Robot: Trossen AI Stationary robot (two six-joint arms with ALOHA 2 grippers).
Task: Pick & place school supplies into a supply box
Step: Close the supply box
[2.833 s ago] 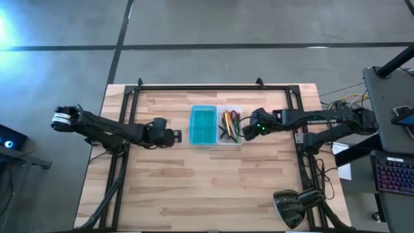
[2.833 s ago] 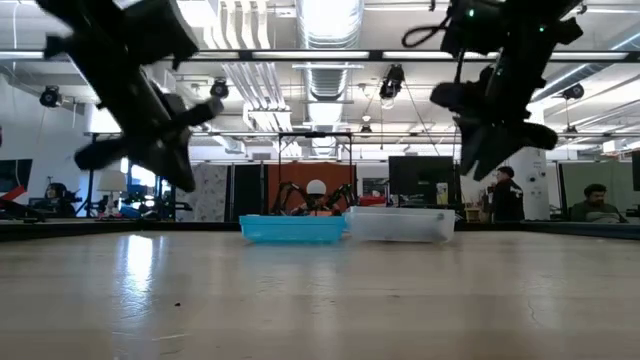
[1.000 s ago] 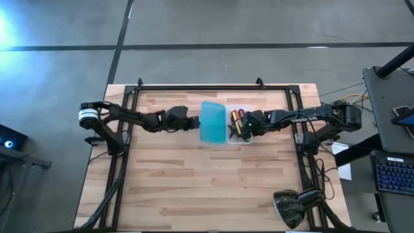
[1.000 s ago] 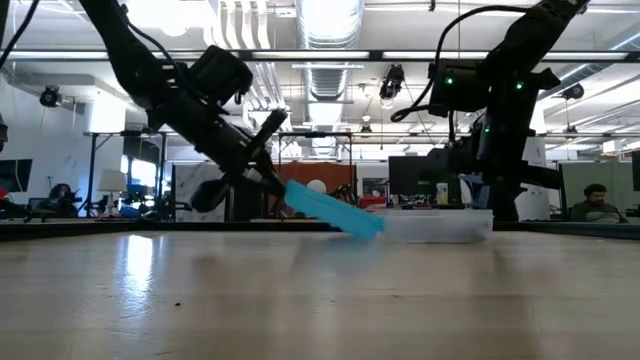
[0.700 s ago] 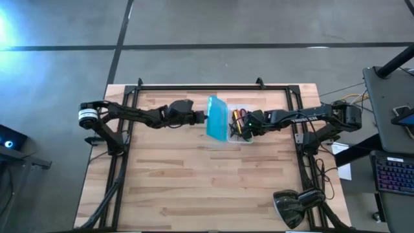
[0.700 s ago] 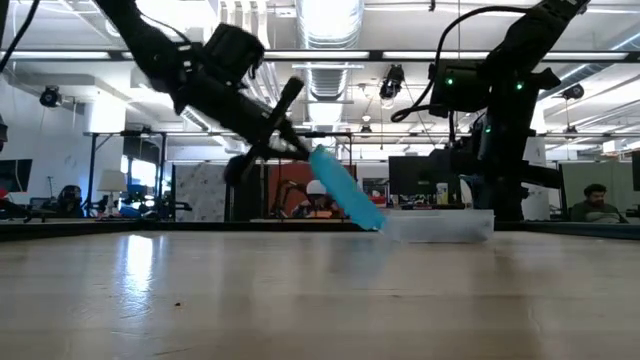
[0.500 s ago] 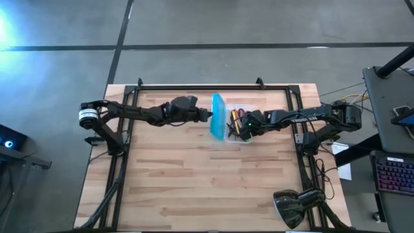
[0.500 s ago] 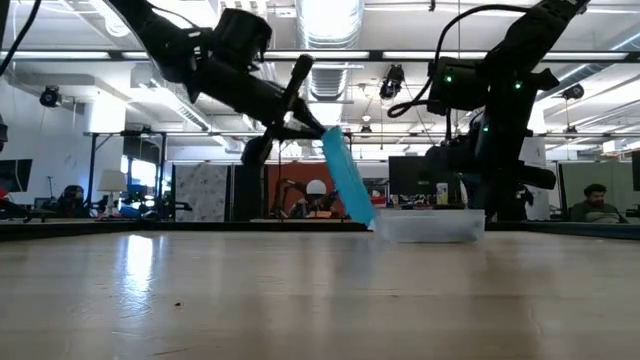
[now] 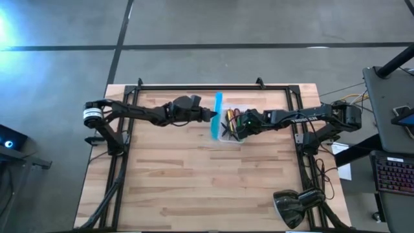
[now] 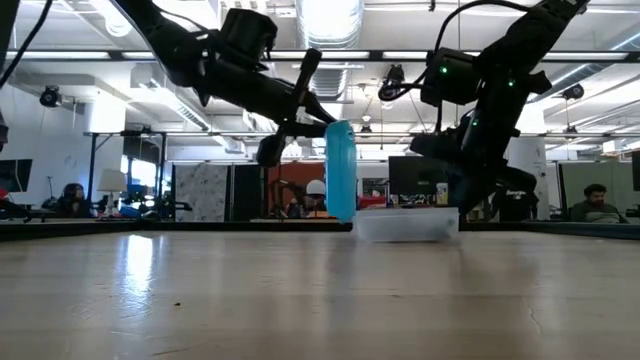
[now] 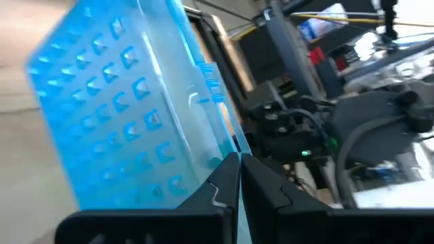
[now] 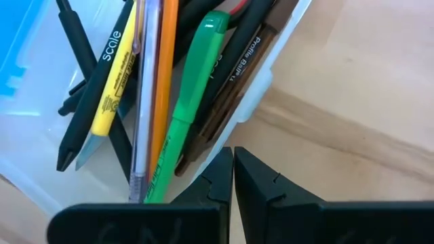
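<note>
the left tool (image 9: 211,116), its fingers pressed together, touched the free edge of the turquoise lid (image 9: 217,115), which stood upright on its hinge beside the clear tray (image 9: 234,138) in the middle of the worktop (image 9: 194,181). the right tool (image 9: 238,124), also closed and gripping nothing, rested against the tray's far rim, just beside the green marker (image 12: 186,112), yellow pencil (image 12: 110,95) and dark pens (image 12: 227,64) lying inside.
</note>
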